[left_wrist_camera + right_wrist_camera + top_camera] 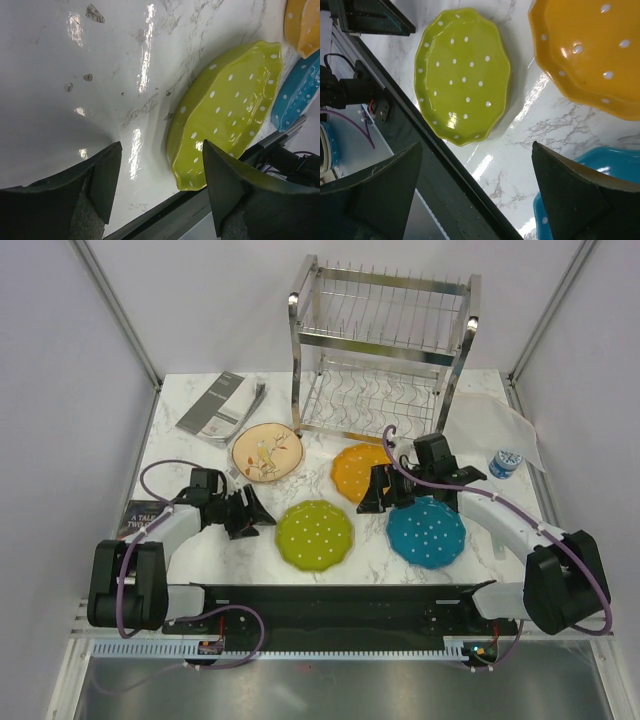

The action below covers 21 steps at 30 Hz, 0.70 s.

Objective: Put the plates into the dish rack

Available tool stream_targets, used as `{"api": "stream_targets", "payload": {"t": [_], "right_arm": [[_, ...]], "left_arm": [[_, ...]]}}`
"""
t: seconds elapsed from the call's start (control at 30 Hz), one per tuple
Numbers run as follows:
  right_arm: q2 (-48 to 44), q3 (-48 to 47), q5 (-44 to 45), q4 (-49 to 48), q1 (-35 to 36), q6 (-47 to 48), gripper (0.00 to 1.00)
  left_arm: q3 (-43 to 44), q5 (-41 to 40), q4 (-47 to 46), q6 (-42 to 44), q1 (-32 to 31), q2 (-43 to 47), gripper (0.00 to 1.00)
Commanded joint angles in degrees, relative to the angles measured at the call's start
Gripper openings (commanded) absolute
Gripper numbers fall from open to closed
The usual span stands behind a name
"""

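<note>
Jaws on both arms stand wide open and hold nothing. The left jaws sit close above the worktop (100, 75), just beside the near rim of the lime green plate (225, 115), with a gap between fingertips and plate. The right jaws hang over the space between the orange plate (590, 50) and the teal plate (620, 160), pointing toward the lime green plate.

All four plates lie flat on the worktop:
- tan floral plate (266, 452): rear left
- orange plate: rear centre
- lime green plate: front centre
- teal plate: front right

The dish rack (380, 350) stands upright at the rear edge, just behind the orange plate. A booklet (213, 405) lies left of the rack.
</note>
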<state>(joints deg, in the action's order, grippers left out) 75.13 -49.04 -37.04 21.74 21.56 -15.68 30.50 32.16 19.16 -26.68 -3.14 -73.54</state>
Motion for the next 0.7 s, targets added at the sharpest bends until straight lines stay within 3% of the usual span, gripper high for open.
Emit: {"api": "stream_targets", "payload": {"t": [0.0,0.13,0.37,0.57,0.67], "right_arm": [[2.6,1.1,-2.3,-6.2,2.3,-3.4,0.97],[5.2,2.3,-1.2,-8.4,3.0,-5.1,0.96],[9.4,3.3,0.6,-14.0,4.4,-8.2,0.95],[12.0,2.7,3.8,-13.8,6.2,-6.8,0.96],[12.8,3.5,4.7,-13.4,6.2,-7.1,0.95]], "left_arm": [[-1.7,3.3,-5.3,-2.5,-0.4,-3.3,0.72],[-2.8,4.0,-7.2,-2.0,-1.7,-4.5,0.65],[-3.3,5.5,-10.9,-3.3,-7.0,-7.2,0.61],[-1.1,6.5,-11.7,-0.6,-7.0,-13.5,0.57],[0.4,6.6,-11.9,-0.9,-7.1,-15.7,0.49]]}}
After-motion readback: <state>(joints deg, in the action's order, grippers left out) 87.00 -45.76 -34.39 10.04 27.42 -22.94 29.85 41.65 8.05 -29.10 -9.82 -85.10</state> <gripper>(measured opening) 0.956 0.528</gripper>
